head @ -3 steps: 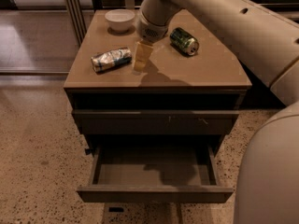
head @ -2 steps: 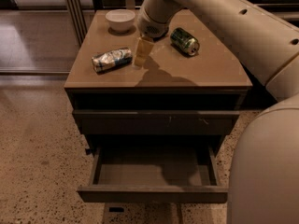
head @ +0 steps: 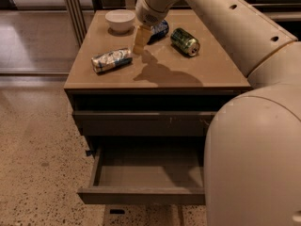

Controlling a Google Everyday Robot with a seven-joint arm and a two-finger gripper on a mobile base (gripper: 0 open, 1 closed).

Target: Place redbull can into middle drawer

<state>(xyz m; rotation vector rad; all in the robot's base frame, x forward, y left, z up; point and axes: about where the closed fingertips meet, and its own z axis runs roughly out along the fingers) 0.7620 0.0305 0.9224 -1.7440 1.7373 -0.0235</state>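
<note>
Step in hand: reach for the pick, nothing grasped yet. The redbull can (head: 112, 60) lies on its side on the cabinet's top surface (head: 216, 74), front-left area, long axis running roughly left-right, apart from everything else. The gripper (head: 139, 41) hangs off the pale arm (head: 221, 18) just beside the can's right end, between it and the dark blue can (head: 159, 30), and carries nothing. Open or closed: cannot tell from here. It does not look to be touching the can.

The green can (head: 185, 41) lies further right and the white bowl (head: 120, 20) sits at the back-left; both are distractors.

The middle drawer (head: 141, 196) is pulled out below with a plain front and looks empty inside; the scratched drawer front (head: 141, 124) above it is shut.

Next move, my read: shift the gripper left over the middle of the can, line it up across the can's narrow width, descend and close. Dented round sides may roll or slip. Then lift, carry forward past the surface's front edge, lower into the drawer and release.
</note>
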